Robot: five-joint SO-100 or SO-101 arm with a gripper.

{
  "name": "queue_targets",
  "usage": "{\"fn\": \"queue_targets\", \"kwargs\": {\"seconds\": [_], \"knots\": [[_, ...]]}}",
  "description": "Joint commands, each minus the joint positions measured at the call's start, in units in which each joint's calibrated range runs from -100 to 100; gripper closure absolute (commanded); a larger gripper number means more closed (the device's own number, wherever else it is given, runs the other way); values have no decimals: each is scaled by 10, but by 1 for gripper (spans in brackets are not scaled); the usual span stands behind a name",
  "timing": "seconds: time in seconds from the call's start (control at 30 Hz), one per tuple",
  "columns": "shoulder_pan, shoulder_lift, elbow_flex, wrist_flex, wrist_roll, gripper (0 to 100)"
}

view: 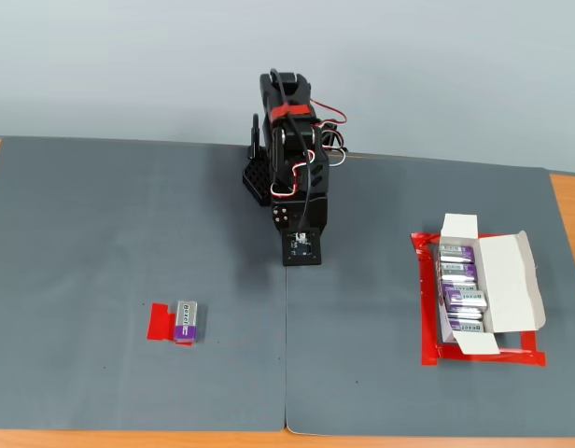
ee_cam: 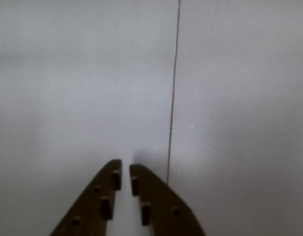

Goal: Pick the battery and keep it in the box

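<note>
Far out to the left of the jaws in the fixed view, and nearer the camera, the battery (view: 185,320) lies flat on the grey mat (view: 129,233), its silver half toward the back and its purple half toward the front. It rests partly on a small patch of red tape (view: 161,323), well apart from the arm (view: 293,159). The wrist view does not show it.

The gripper (ee_cam: 125,169) is empty, its two dark fingers (ee_cam: 100,201) drawn close with only a thin slot between the tips. They hang over bare mat, just left of the seam (ee_cam: 172,98) that runs away from them in the wrist view.

Well off to the right of the jaws in the fixed view sits the box (view: 483,285), white, with its flaps folded open, inside a red tape outline (view: 427,308). A row of other batteries (view: 460,289), silver and purple, fills it from back to front.

The arm is folded up at the back of the mat, roughly on the seam. A strip of wooden table (view: 269,441) shows along the front edge.
</note>
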Motion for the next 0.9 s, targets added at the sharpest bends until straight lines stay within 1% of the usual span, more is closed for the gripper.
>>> {"fn": "queue_targets", "kwargs": {"seconds": [0.0,0.23,0.43,0.7,0.87], "knots": [[2,66,-50,-38,2,98],[2,208,-149,-101,2,98],[4,317,-274,-106,3,98],[65,484,-480,-97,4,98],[115,575,-568,-104,38,98]]}}
